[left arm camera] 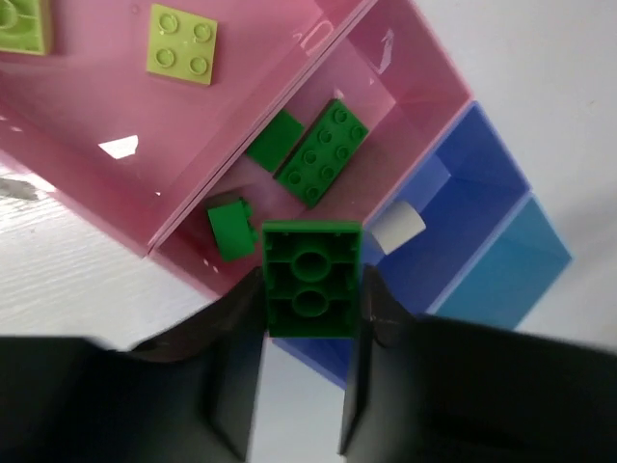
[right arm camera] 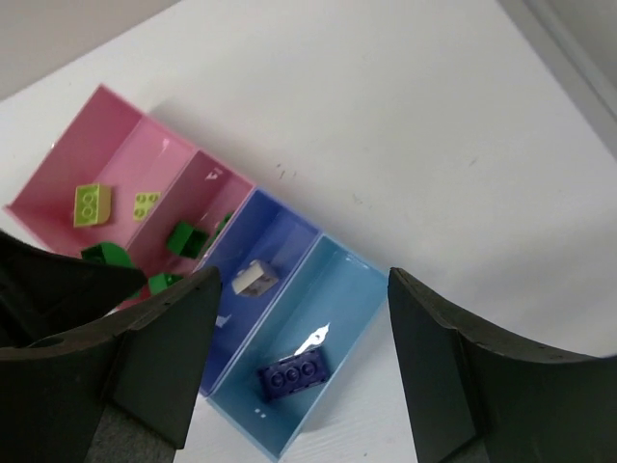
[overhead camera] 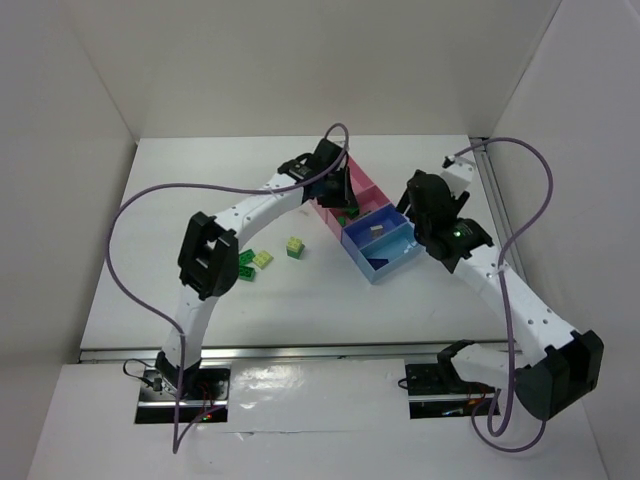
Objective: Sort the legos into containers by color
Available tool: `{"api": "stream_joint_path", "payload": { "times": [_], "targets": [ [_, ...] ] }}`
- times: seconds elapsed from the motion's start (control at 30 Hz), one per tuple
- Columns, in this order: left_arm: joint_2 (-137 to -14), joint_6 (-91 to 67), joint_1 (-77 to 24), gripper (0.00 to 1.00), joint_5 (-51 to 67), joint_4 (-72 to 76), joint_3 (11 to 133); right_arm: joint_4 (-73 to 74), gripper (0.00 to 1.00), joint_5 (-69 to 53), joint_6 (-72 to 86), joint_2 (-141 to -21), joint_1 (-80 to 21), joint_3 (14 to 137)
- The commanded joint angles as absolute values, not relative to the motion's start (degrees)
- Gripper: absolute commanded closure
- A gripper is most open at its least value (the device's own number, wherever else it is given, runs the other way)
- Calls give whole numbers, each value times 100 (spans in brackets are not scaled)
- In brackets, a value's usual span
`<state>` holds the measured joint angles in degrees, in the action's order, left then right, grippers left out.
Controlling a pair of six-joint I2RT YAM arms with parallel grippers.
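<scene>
Green brick (left arm camera: 310,280) clamped in left jaws, studs hidden | right jaws apart, empty

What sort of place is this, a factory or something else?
Probably a robotics lab bench, not a factory: left arm and right arm bolted to a white table inside plain white walls, with toy bricks and small coloured trays. The left tool grips a green brick.

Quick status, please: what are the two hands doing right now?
Left hand shut on dark green brick, at pink tray holding greens. Right hand open, empty, near light blue tray. No obstruction seen.
</scene>
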<state>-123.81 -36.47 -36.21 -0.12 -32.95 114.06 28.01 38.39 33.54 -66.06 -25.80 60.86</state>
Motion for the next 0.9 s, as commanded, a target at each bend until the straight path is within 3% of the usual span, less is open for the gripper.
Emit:
{"api": "stream_joint_path", "payload": {
  "times": [0.0,0.07,0.2,0.33,0.43,0.47,0.6,0.73,0.83,0.87],
  "targets": [
    [-12795,-3762,-3586,54,220,-3261,11995,3006,22,4166,3305,-6206,-2347,5950],
    [-12858,-3762,-3586,37,220,-3261,12075,3006,20,4114,3139,-6135,-2181,5950],
    [-12754,-3692,-3586,21,404,-3331,12068,3006,20,3736,2998,-6205,-1978,5950],
    [-12070,-3332,-3586,26,694,-3331,11491,2804,19,3323,2997,-6415,-1925,5950],
    [-10861,-3103,-3586,36,-15,-3549,10124,2672,19,3024,2997,-6530,-1925,5950],
    [-10533,-3155,-3586,36,-688,-3638,9716,2672,18,2963,2997,-6530,-1925,5898],
    [-9038,-3804,-3349,39,-1493,-4007,7852,2461,18,2690,3050,-6645,-1986,5766],
    [-7991,-4446,-2858,33,-1651,-4078,6541,2338,17,2637,3050,-6855,-2179,5827],
    [-7735,-4684,-2498,18,-1723,-4253,6127,2338,17,2637,3050,-6917,-2320,5827],
    [-7734,-4754,-2400,18,-1610,-4254,6065,2338,17,2637,3050,-6917,-2407,5827]
  ]
}}
